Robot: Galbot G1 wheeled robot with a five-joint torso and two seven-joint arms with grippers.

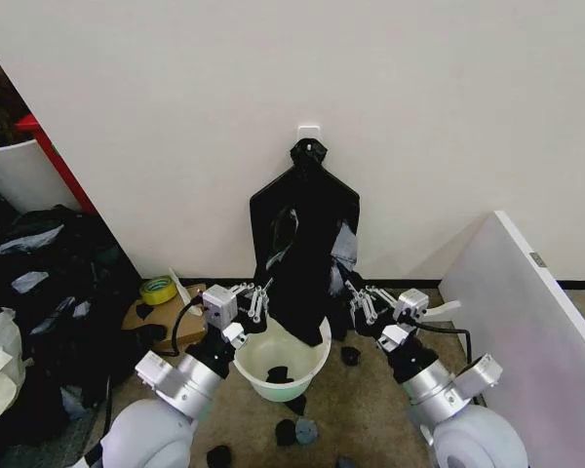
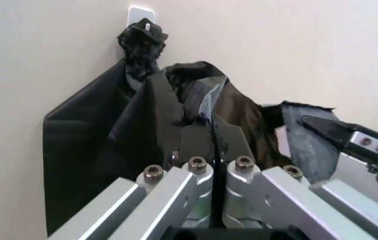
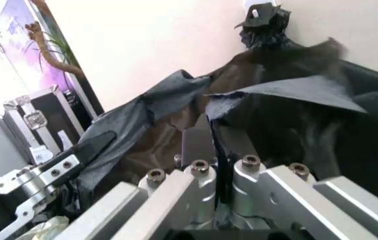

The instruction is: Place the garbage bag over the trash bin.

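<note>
Currently we have both the left claw (image 1: 256, 298) and right claw (image 1: 355, 296) clenched on the garbage bag (image 1: 302, 283), hanging at twelve o'clock above the trash bin (image 1: 278, 370); uneven pulls could tear it.

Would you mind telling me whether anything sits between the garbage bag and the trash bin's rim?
Nothing visible does. The garbage bag hangs straight above the trash bin, pinched by the left pincer and right pincer on either side. Its lower end already dips past the rim. Small dark scraps lie inside the bin.
</note>
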